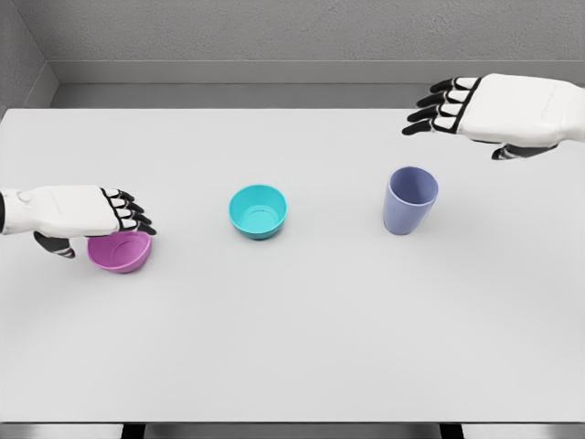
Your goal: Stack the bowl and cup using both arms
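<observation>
Head view: 3 vessels stand apart on the white tabletop [302, 347], nothing stacked yet. The left robot hand [87, 215] lies over the purple bowl [121, 252] at the left, fingers extended across its rim and thumb beside its near-left wall; whether it actually grips cannot be told. The teal bowl [258, 210] sits untouched in the middle. The right robot hand [480, 110] hovers with fingers loosely spread, holding nothing, above and beyond the blue cup [410, 200]. All stacking remains to do
</observation>
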You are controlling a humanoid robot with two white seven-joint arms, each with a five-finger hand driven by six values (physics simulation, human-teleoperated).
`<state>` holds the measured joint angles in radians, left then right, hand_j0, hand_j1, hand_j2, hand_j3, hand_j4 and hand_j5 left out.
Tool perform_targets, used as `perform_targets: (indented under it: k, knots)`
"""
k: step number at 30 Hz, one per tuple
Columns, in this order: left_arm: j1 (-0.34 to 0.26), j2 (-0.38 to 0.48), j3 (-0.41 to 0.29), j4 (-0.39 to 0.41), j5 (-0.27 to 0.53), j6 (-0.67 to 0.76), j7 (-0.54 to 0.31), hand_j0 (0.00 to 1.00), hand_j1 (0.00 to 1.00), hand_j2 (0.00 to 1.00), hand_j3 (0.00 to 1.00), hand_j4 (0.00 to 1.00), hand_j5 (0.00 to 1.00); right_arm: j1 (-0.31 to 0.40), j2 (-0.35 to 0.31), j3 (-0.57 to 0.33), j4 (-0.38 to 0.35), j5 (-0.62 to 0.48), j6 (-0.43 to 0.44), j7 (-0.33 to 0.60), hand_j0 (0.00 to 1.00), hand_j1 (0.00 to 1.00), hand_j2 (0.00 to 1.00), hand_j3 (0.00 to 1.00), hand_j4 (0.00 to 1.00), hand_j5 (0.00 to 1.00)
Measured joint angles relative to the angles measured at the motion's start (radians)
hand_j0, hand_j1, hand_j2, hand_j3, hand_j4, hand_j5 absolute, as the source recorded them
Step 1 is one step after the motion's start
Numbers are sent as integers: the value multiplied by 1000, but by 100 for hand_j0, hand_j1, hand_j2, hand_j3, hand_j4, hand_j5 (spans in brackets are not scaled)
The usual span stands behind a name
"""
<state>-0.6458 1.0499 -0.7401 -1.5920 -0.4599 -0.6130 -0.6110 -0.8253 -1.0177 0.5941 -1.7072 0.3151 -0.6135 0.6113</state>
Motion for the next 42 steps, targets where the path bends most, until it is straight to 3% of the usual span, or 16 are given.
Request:
perform_targets:
  k: [5, 11, 27, 42]
  knots:
    - [0, -26, 4, 44, 3, 0, 0, 100, 100, 100, 100, 100, 100, -43, 13, 69, -6, 5, 0, 0, 100, 100, 100, 100, 100, 100]
    - [0, -32, 4, 53, 5, 0, 0, 100, 100, 100, 100, 100, 100, -48, 52, 131, -6, 29, 0, 0, 100, 100, 100, 100, 100, 100]
    - [2, -43, -1, 56, 4, 0, 0, 100, 100, 100, 100, 100, 100, -37, 100, 156, 8, 65, 0, 0, 100, 100, 100, 100, 100, 100]
    - [8, -48, -6, 56, 0, 0, 0, 100, 100, 100, 100, 100, 100, -18, 101, 163, 21, 87, 0, 0, 100, 100, 100, 100, 100, 100]
